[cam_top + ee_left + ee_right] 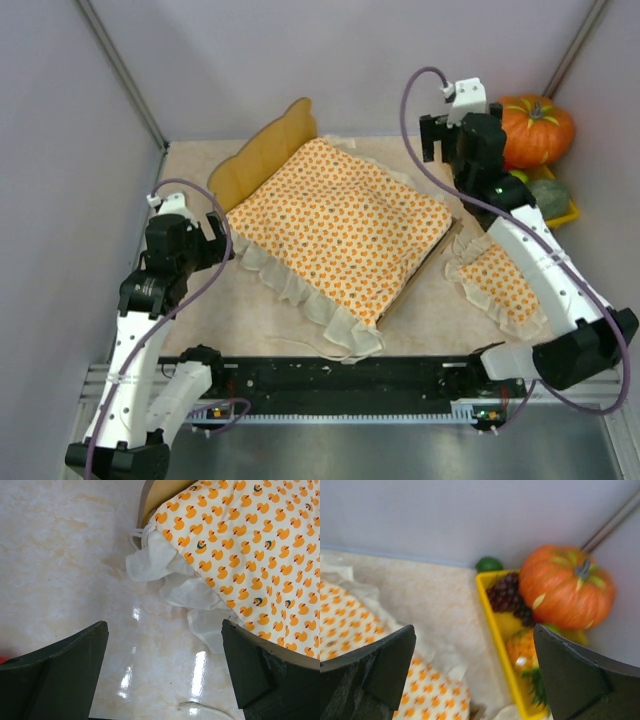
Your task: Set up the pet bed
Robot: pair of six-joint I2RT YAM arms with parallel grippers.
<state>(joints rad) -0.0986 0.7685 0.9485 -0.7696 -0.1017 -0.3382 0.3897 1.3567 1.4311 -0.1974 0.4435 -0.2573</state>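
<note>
The pet bed stands at mid-table, its rounded plywood headboard [265,155] at the back left. An orange-dotted ruffled bedspread [340,225] covers it. A matching small pillow [495,280] lies on the table to its right, partly under my right arm. My left gripper [215,235] hangs open at the bed's left side; in the left wrist view the left gripper [165,672] holds nothing, with the bed's wood corner [150,500] and bedspread [240,545] ahead. Off the bed's back right corner my right gripper [440,150] is open and empty [475,675], the bedspread [345,625] at its left.
An orange pumpkin [535,130] and a yellow tray [568,212] of toy fruit fill the back right corner. In the right wrist view the pumpkin [565,587] and the tray [492,610] are close ahead. A white cord [205,710] lies near the bed's front. Walls enclose three sides.
</note>
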